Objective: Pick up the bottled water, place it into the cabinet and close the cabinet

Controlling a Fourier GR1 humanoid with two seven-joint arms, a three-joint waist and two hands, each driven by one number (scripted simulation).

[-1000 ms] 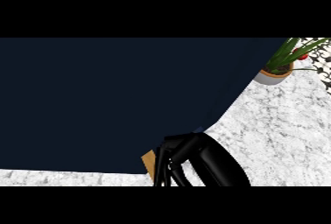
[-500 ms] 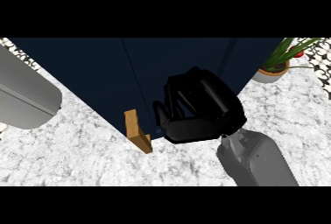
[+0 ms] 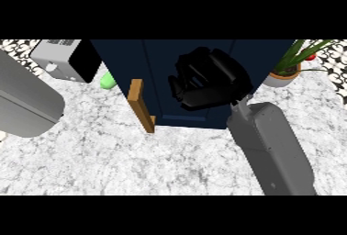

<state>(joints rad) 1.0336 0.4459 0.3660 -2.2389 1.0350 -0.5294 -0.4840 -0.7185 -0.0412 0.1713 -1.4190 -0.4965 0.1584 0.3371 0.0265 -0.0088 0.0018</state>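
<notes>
The right hand (image 3: 210,85) is held against the front of the dark blue cabinet (image 3: 156,69), its fingers (image 3: 184,89) curled with nothing seen in them. The cabinet's door (image 3: 141,106) is seen shut, its brown handle at the left front. The bottled water cannot be made out. On the marble worktop (image 3: 102,156), a grey appliance (image 3: 64,59) and a green object (image 3: 107,81) are placed left of the cabinet, and a potted plant (image 3: 283,73) right of it.

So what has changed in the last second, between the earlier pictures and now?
The right hand moved up the view along the cabinet, and the cabinet door, which had covered most of the view, swung shut; its wooden handle still sticks out. That uncovered the grey appliance at the left. The potted plant stayed in place.
</notes>
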